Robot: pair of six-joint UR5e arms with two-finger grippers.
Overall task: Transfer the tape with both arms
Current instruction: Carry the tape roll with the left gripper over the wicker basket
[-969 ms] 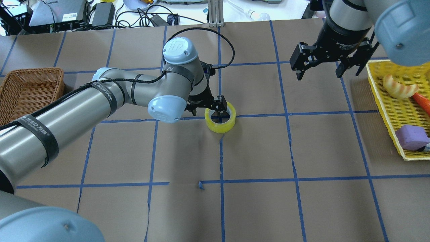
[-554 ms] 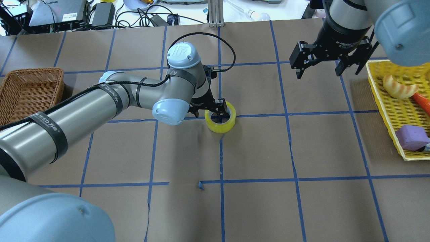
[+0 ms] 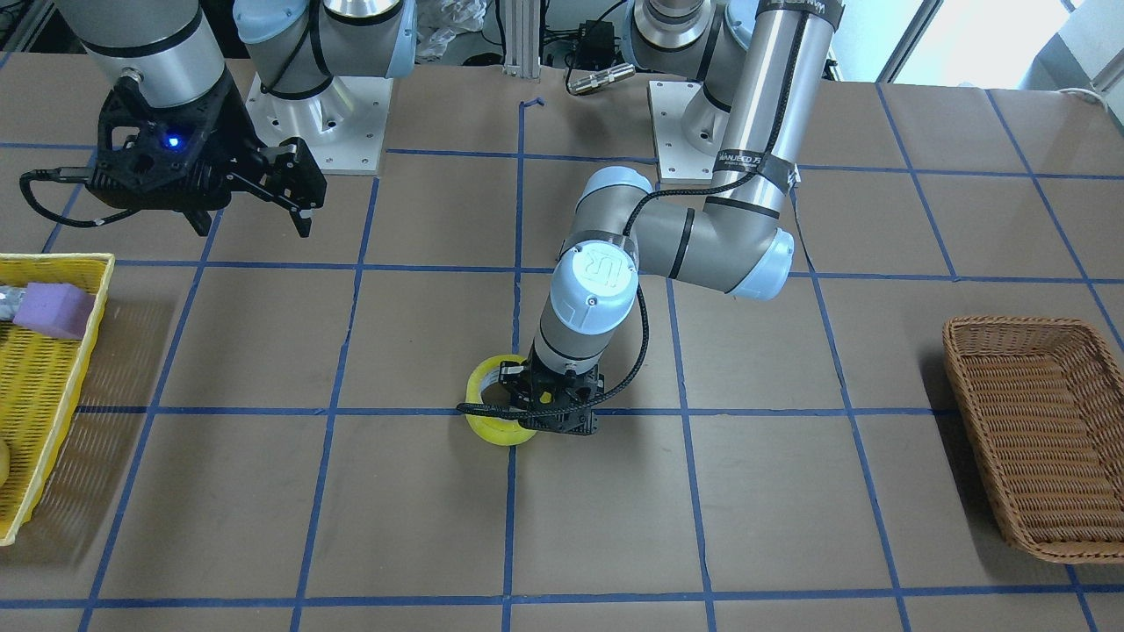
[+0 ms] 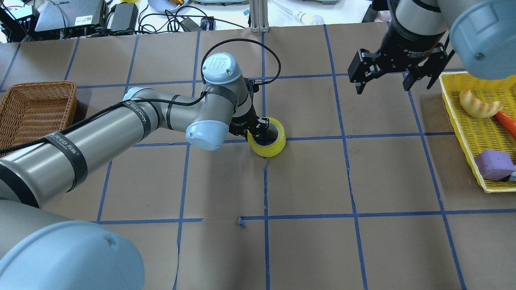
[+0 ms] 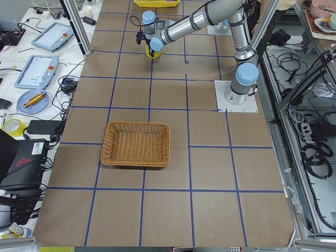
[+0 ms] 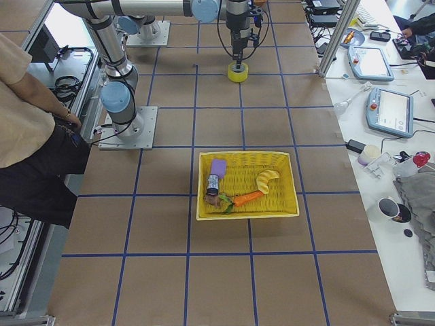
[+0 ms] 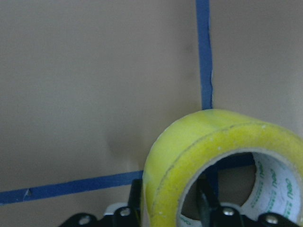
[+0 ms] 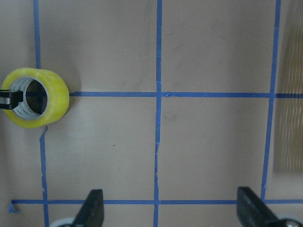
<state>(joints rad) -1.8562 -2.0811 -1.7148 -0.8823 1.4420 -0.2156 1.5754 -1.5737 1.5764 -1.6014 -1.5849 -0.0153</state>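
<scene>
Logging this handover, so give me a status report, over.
Left gripper shut on tape, pinching its wall. Right gripper open, hovering well apart. Nothing seen between them.

One roll of tape [image 4: 269,150]. Two arms, left arm [image 4: 121,125] and right arm [image 4: 415,24], with one tool apiece: left tool [image 4: 258,129], right tool [image 4: 381,89]. Two baskets on the counter [image 4: 306,181]: one wicker basket [image 3: 1010,322], one yellow basket [image 6: 241,176]. In the yellow basket, five items: one purple block [image 6: 218,167], one carrot [image 6: 246,198], one brownish piece, one pale curved piece [image 6: 266,179], one small bottle [image 6: 213,185]. One person [image 6: 27,102] beside the counter.
</scene>
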